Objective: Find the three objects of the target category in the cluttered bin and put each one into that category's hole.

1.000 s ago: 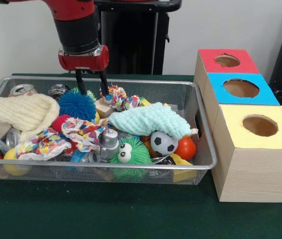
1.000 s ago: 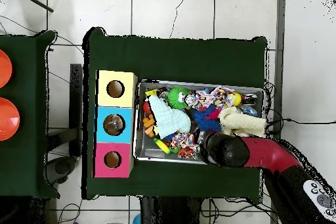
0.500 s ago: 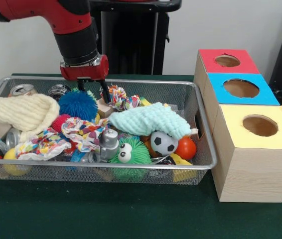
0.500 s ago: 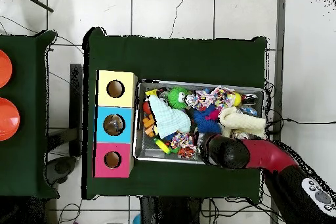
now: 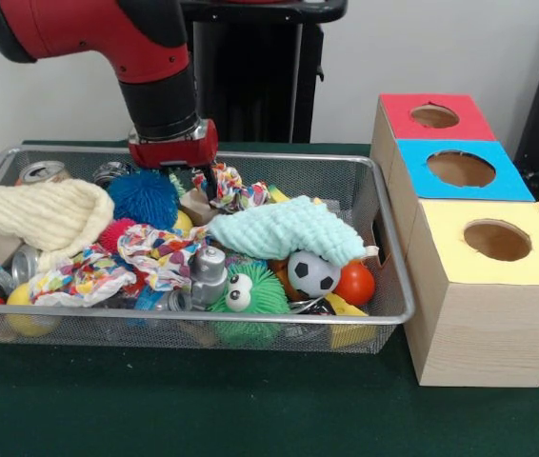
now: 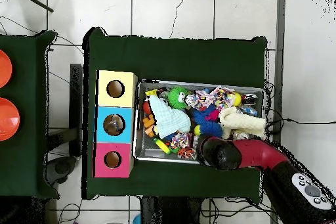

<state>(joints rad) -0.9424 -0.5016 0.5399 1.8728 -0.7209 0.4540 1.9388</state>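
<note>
one green table (image 5: 250, 419) carries a wire bin (image 5: 389, 286) crowded with toys, beside three boxes (image 5: 484, 276) with holes. the claw (image 5: 176, 171) is sunk among a blue spiky ball (image 5: 143, 198) and rag toy (image 5: 233, 188); its spread cannot be told.

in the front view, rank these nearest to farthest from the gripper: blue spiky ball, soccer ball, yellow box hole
1. blue spiky ball, just beside the gripper at the bin's back.
2. soccer ball, near the bin's front right.
3. yellow box hole, outside the bin, far right.
</note>
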